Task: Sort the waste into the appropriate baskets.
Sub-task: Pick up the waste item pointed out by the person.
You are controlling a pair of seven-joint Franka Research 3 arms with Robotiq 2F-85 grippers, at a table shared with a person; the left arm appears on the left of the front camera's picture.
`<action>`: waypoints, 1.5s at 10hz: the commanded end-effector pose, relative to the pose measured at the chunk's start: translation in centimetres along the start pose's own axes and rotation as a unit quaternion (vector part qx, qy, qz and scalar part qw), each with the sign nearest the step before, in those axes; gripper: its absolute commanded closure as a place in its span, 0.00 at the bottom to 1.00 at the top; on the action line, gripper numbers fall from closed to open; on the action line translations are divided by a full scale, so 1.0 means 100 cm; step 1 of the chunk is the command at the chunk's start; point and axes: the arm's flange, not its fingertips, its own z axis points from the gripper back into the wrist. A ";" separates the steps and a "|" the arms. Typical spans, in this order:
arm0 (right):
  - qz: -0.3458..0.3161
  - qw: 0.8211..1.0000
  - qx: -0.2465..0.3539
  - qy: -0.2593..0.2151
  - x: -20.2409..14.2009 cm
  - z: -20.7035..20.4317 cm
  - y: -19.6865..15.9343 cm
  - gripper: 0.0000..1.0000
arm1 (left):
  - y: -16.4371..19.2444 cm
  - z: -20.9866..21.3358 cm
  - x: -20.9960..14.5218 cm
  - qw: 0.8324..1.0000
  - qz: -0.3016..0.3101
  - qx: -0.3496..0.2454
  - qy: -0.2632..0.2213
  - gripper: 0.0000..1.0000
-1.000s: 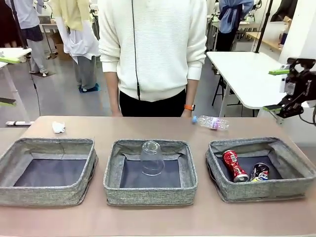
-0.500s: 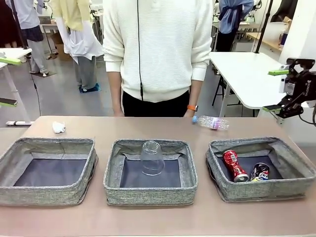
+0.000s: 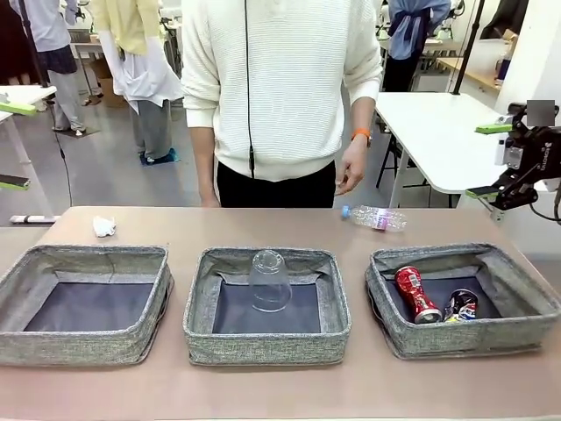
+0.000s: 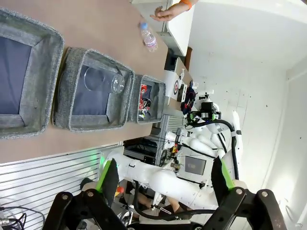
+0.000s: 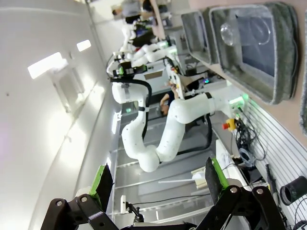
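Left gripper (image 4: 164, 175): fingers spread wide; nothing between them
Right gripper (image 3: 489, 160): fingers apart, empty; raised at the far right
Right basket (image 3: 469, 339): red soda can (image 3: 417, 294) and dark crushed can (image 3: 461, 305) lie inside
Middle basket (image 3: 267, 347): clear plastic cup (image 3: 269, 281) inside
Clear bottle (image 3: 375, 217): lying on the table beyond the right basket; person's hand (image 3: 352, 168) above it
Paper wad (image 3: 103, 226): on the table beyond the left basket (image 3: 83, 344)

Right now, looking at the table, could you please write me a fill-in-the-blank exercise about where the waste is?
The clear plastic cup stands ____ down in the middle basket.
The right basket holds ____ cans.
The bottle on the table has a ____ cap.
Missing words: upside, two, blue.
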 end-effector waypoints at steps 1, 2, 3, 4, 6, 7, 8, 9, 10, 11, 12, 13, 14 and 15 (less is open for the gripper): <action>0.001 1.000 -0.001 -0.002 0.001 0.000 0.001 0.00 | 0.000 0.003 0.000 1.000 -0.010 0.000 0.004 0.00; 0.001 1.000 -0.001 -0.002 0.001 0.000 0.001 0.00 | 0.000 0.003 0.000 1.000 -0.010 0.000 0.004 0.00; 0.001 1.000 -0.001 -0.002 0.001 0.000 0.001 0.00 | 0.000 0.003 0.000 1.000 -0.010 0.000 0.004 0.00; 0.001 1.000 -0.001 -0.002 0.001 0.000 0.001 0.00 | 0.000 0.003 0.000 1.000 -0.010 0.000 0.004 0.00; 0.001 1.000 -0.001 -0.002 0.001 0.000 0.001 0.00 | 0.000 0.003 0.000 1.000 -0.010 0.000 0.004 0.00; 0.001 1.000 -0.001 -0.002 0.001 0.000 0.001 0.00 | 0.000 0.003 0.000 1.000 -0.010 0.000 0.004 0.00; 0.001 1.000 -0.001 -0.002 0.001 0.000 0.001 0.00 | 0.000 0.003 0.000 1.000 -0.010 0.000 0.004 0.00; 0.001 1.000 -0.001 -0.002 0.001 0.000 0.001 0.00 | 0.000 0.003 0.000 1.000 -0.010 0.000 0.004 0.00; 0.001 1.000 -0.001 -0.002 0.001 0.000 0.001 0.00 | 0.000 0.003 0.000 1.000 -0.010 0.000 0.004 0.00; 0.001 1.000 -0.001 -0.002 0.001 0.000 0.001 0.00 | 0.000 0.003 0.000 1.000 -0.010 0.000 0.004 0.00; 0.000 1.000 0.000 0.000 0.000 0.000 0.000 0.00 | 0.000 0.003 0.000 1.000 -0.010 0.000 0.004 0.00; 0.025 0.988 -0.147 -0.027 0.026 -0.015 0.006 0.00 | 0.000 0.003 0.000 1.000 -0.010 0.000 0.004 0.00; 0.068 0.952 -0.278 -0.105 0.060 -0.025 0.011 0.00 | 0.000 0.003 0.000 1.000 -0.010 0.000 0.004 0.00; 0.126 0.885 -0.430 -0.128 0.100 -0.034 0.001 0.00 | 0.000 0.003 0.000 1.000 -0.010 0.000 0.004 0.00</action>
